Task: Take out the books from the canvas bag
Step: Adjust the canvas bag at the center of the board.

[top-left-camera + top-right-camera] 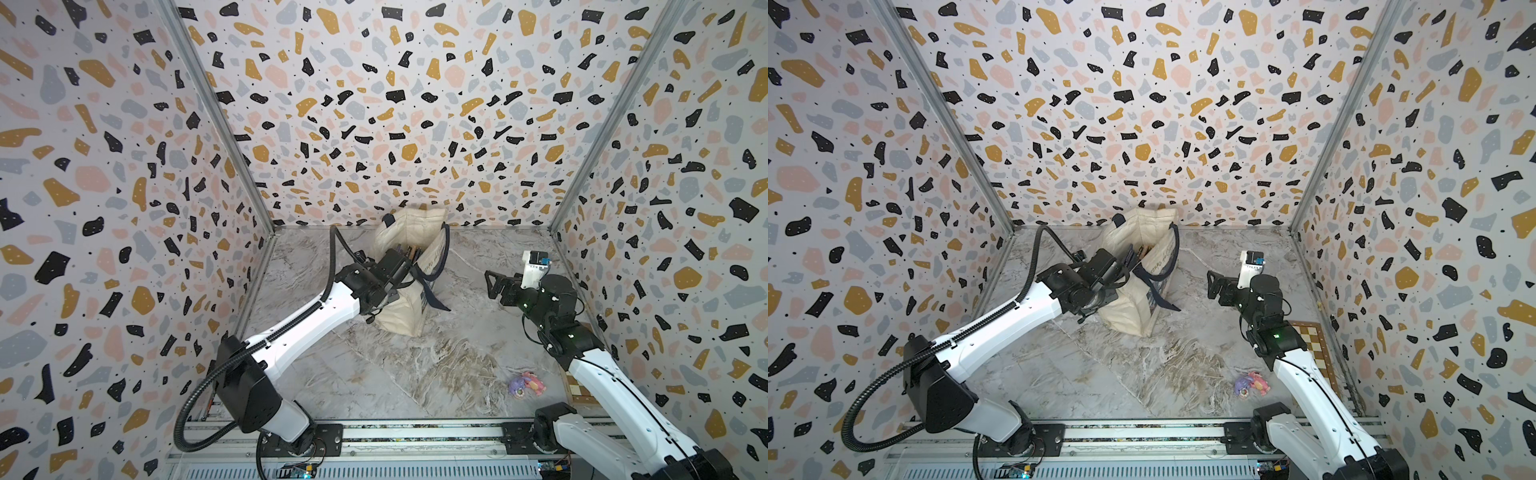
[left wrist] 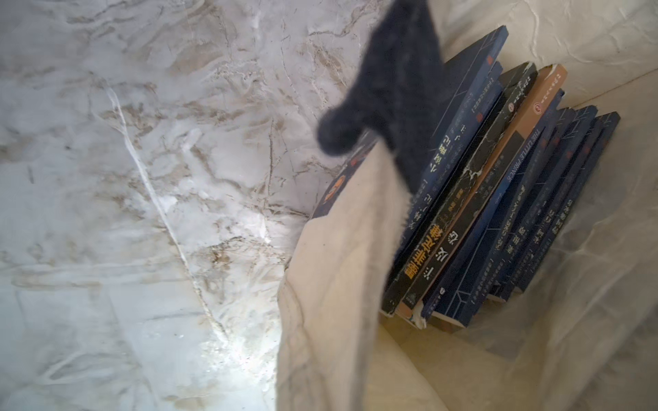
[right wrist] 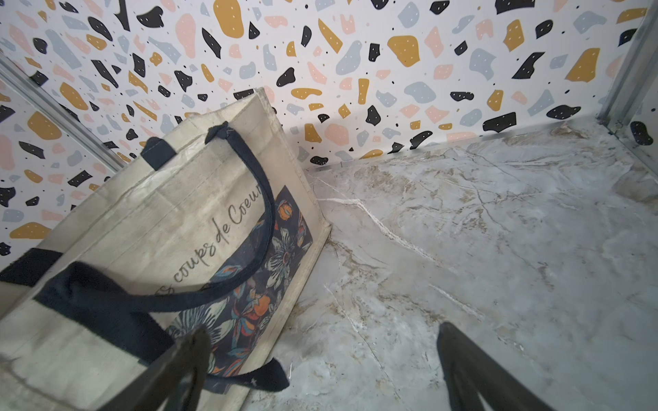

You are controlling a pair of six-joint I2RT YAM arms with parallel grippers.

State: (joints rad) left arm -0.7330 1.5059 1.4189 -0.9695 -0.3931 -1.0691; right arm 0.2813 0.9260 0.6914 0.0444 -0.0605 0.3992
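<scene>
Standing upright close to the far edge of the grey marble-patterned worktop (image 1: 395, 374), about midway along it, the large cream canvas bag (image 1: 405, 318) has its mouth open upward. One of its navy strap handles (image 3: 265, 213) droops over the side that faces the right edge, across a dark blue flower print (image 3: 256, 284) and a line of script lettering. Inside the bag, the flat rectangular books (image 2: 480, 199) stand on edge in a tight leaning row, spines toward the left wrist camera, against the canvas wall. Most have navy covers, one is black with yellow lettering and one has a tan spine. In both top views only their dark upper edges show in the mouth.

The white and black left arm (image 1: 299, 328) reaches from the near left corner to the bag's left rim, and the left jaws are clenched there at the mouth, just beside the books. The left wrist view shows the canvas wall and a blurred navy strap close to the camera but not the jaws themselves, so I cannot tell whether canvas is pinched between them.

The right arm (image 1: 598, 374) hangs above the worktop between the bag and the right edge, apart from the bag. The right jaws are released, their two dark fingers (image 3: 463, 366) spread wide and holding nothing.

A small purple and pink toy (image 1: 527, 384) lies near the near right corner. A brown-and-cream checkered board (image 1: 1316, 345) lies flat along the right edge, partly under the right arm
</scene>
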